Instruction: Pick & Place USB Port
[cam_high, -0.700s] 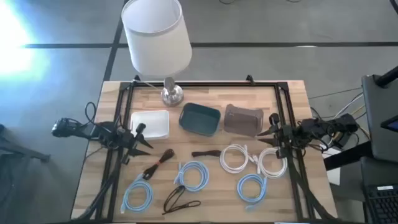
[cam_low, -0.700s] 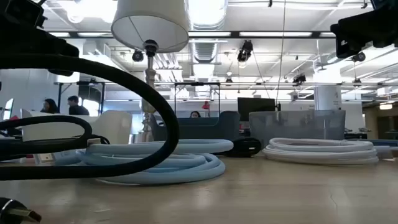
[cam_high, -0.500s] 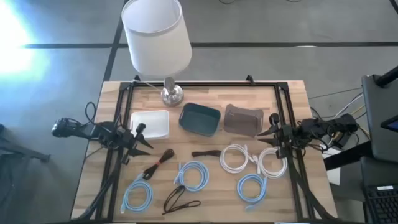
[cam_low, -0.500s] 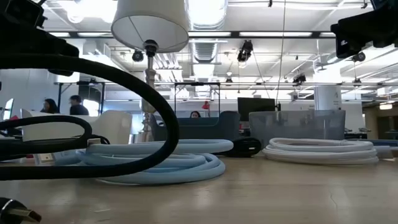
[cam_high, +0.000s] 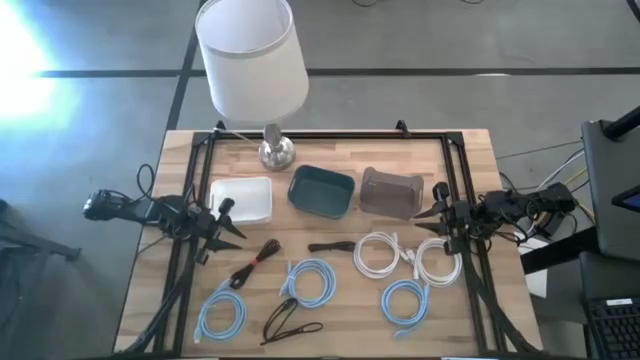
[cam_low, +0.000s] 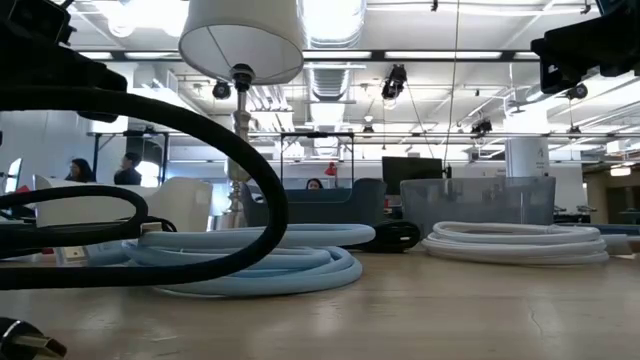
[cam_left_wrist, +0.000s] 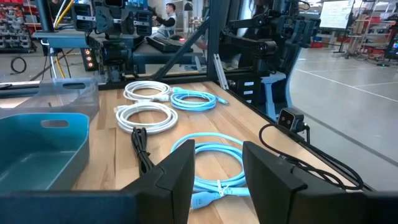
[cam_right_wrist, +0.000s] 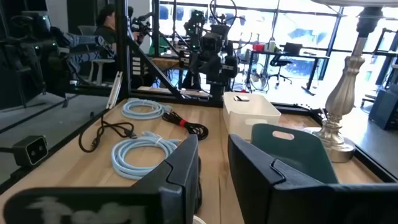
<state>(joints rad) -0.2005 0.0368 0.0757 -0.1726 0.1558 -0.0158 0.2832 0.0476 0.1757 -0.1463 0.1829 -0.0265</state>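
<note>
Coiled cables lie flat on the wooden table: three light blue coils (cam_high: 310, 282) (cam_high: 220, 315) (cam_high: 405, 300), two white coils (cam_high: 378, 252) (cam_high: 437, 262), and black cables (cam_high: 255, 263) (cam_high: 285, 320) (cam_high: 332, 246). Behind them stand a white tray (cam_high: 240, 198), a teal bin (cam_high: 321, 191) and a grey bin (cam_high: 391, 192). My left gripper (cam_high: 225, 222) hovers open at the table's left side, beside the white tray; its wrist view shows its fingers apart (cam_left_wrist: 217, 174). My right gripper (cam_high: 432, 215) hovers open at the right side, near the grey bin and above a white coil (cam_right_wrist: 214, 168).
A lamp with a white shade (cam_high: 250, 50) stands on its metal base (cam_high: 275, 150) at the table's far edge. A black frame (cam_high: 320, 135) borders the tabletop. Bare wood lies between the bins and the cables. People sit in the room beyond (cam_low: 125, 170).
</note>
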